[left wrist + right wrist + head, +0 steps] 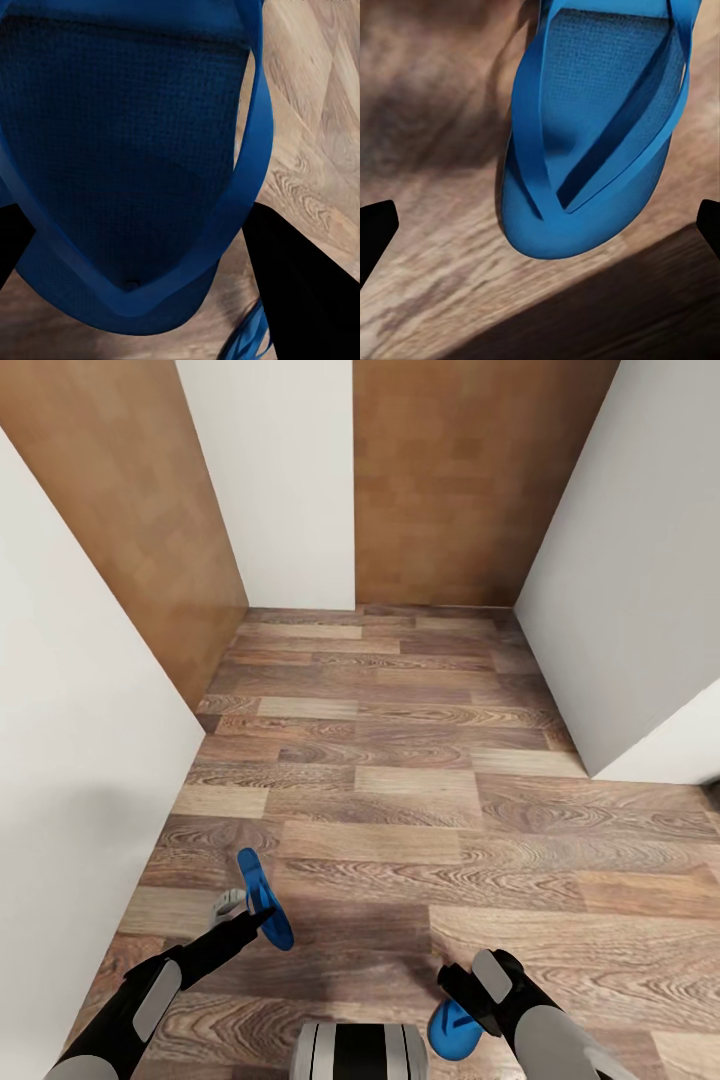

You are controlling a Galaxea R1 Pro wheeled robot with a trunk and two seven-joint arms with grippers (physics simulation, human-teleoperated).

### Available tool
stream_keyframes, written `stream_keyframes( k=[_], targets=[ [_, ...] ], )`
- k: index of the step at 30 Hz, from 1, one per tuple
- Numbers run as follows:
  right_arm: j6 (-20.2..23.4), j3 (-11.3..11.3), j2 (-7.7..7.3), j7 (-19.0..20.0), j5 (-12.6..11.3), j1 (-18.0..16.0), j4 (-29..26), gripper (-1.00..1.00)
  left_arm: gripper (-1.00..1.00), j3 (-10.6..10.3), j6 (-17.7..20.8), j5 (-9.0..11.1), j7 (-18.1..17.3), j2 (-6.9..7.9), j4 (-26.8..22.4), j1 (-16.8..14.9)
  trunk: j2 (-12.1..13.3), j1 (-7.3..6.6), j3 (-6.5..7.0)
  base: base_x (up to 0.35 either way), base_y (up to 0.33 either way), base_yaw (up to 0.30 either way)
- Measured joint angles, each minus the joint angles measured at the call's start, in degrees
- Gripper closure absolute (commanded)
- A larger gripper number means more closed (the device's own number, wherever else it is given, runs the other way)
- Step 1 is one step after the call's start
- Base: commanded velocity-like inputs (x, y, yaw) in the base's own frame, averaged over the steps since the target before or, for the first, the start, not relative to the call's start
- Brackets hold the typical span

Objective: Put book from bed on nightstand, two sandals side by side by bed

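Note:
Two bright blue sandals are in view. In the head view my left gripper point(255, 920) is shut on one sandal point(262, 895) and holds it on edge above the wood-plank floor point(400, 800). In the left wrist view this sandal point(127, 150) lies close up between the black fingers point(292, 292). The other sandal point(450, 1030) is low at my right side, partly hidden under my right gripper point(458, 1000). In the right wrist view that sandal point(592, 135) lies over the floor, its toe end toward the gripper point(540, 232). The fingertips point(375, 232) stand wide open and clear of it. The book, bed and nightstand are out of view.
I face a narrow passage. White walls point(80, 760) point(640, 560) close in on both sides, a white panel point(280, 480) stands ahead, and light-brown wooden surfaces point(460, 480) point(130, 510) flank it. My base point(360, 1050) shows at the bottom edge.

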Motion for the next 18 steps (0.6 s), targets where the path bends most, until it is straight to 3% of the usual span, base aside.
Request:
stream_keyframes(
  k=[18],
  targets=[
    [0.0,0.0,0.05,0.0,0.0,0.0,0.0,-1.00,1.00,0.1,0.0,0.0,0.0,0.00,0.0,0.0,0.0,0.00,0.00,0.041,0.031,0.000]
  ],
)
